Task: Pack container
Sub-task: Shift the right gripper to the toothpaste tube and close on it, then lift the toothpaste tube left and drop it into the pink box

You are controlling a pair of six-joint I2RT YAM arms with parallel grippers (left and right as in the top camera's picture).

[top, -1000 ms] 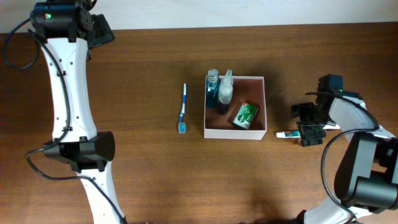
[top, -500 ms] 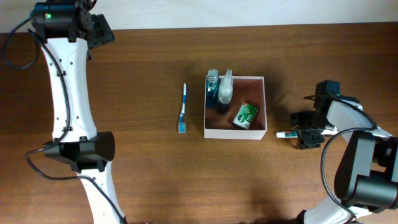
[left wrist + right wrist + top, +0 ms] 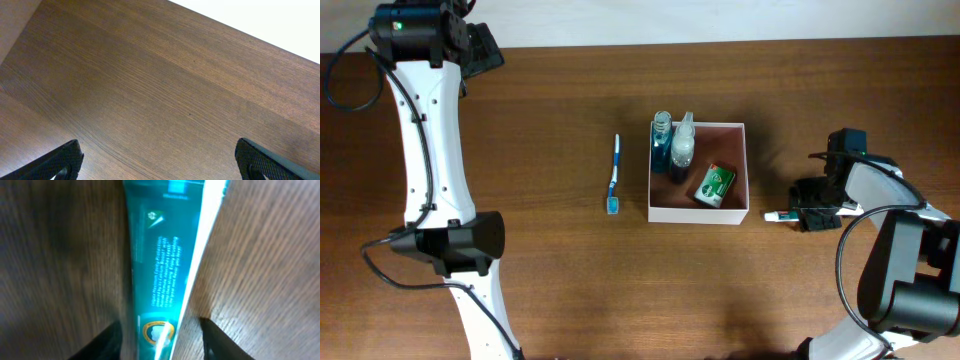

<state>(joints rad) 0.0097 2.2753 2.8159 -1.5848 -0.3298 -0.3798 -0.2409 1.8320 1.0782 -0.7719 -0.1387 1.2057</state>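
container (image 3: 698, 213) sits mid-surface (image 3: 550, 290), holding two bottles (image 3: 670, 145) and a green box (image 3: 715, 185); toothbrush (image 3: 614, 175) lies left of it, tube (image 3: 160, 270) right, straddled by right gripper (image 3: 807, 210), pinch unconfirmed; left gripper (image 3: 157, 160) spread wide at far-left corner.

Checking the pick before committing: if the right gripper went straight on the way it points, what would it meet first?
The toothpaste tube, lying on the table between the fingers of the right gripper. Depth is unclear, but it looks close.

Container (image 3: 698, 214): square, shallow cardboard box, white walls, pinkish-brown inside. I see it flat and open-topped, midway across the table (image 3: 550, 290).
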